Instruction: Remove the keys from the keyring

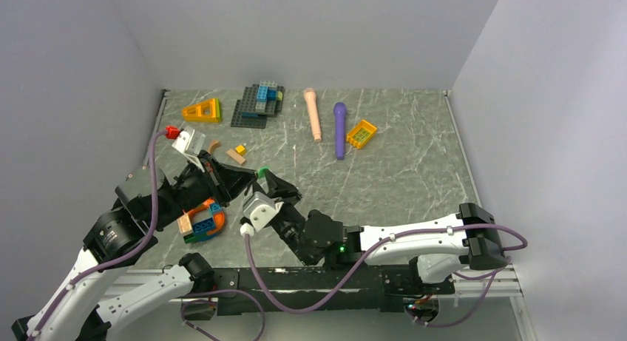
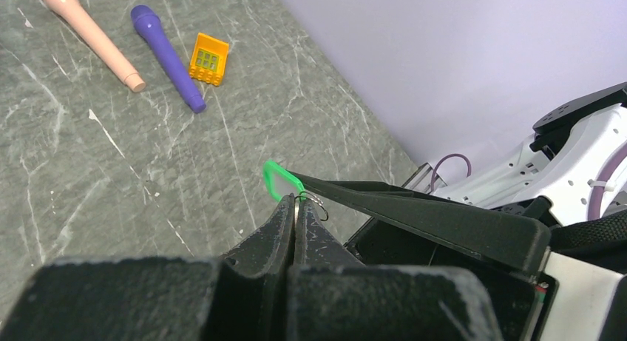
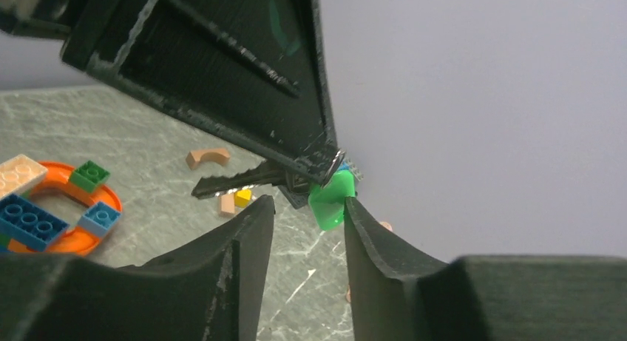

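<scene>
On right wrist view only: key (image 3: 235,180)

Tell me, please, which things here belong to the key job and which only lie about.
For the job: keyring, key, green tag, left hand shut on the keyring, right hand open at the tag.

Lying about: pink toy microphone, purple toy microphone, yellow block, block pile, orange ring with blocks.

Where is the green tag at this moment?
In the right wrist view, the green tag hangs near the centre, between the open fingers of the right end effector, just below the shut left end effector holding the keyring.
</scene>
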`<state>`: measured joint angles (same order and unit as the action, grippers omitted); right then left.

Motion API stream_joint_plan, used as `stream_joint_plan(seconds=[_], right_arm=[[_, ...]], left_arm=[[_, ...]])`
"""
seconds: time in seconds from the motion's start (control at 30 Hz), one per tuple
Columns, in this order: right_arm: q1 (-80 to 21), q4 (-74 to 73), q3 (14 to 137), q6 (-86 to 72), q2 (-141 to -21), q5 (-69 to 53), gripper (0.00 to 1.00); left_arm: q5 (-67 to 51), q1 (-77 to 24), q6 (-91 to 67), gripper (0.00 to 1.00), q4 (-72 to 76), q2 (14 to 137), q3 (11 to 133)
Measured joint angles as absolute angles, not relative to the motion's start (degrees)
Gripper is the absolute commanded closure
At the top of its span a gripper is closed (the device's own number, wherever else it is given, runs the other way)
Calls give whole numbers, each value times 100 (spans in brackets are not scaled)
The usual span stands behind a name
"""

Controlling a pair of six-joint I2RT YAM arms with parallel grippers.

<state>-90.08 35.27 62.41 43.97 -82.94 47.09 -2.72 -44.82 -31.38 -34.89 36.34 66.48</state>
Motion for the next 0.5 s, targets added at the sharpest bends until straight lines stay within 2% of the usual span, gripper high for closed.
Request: stream_joint_plan(seconds=[0.23,0.4,0.5], right_arm=[[-9002,3721,6289,4534,-8294,4766,91],[-8995,3811,6289,4541,-8294,4845,100],[-8993,3824,6289,4506,-8294,4858,100]], left_arm=[[-272,-4482,-3138,100,-3472,3634,6648],[-285,-4482,-3140,100,-3452,3634,6648],[-298,-4482,-3138,100,-3450,3634,6646]])
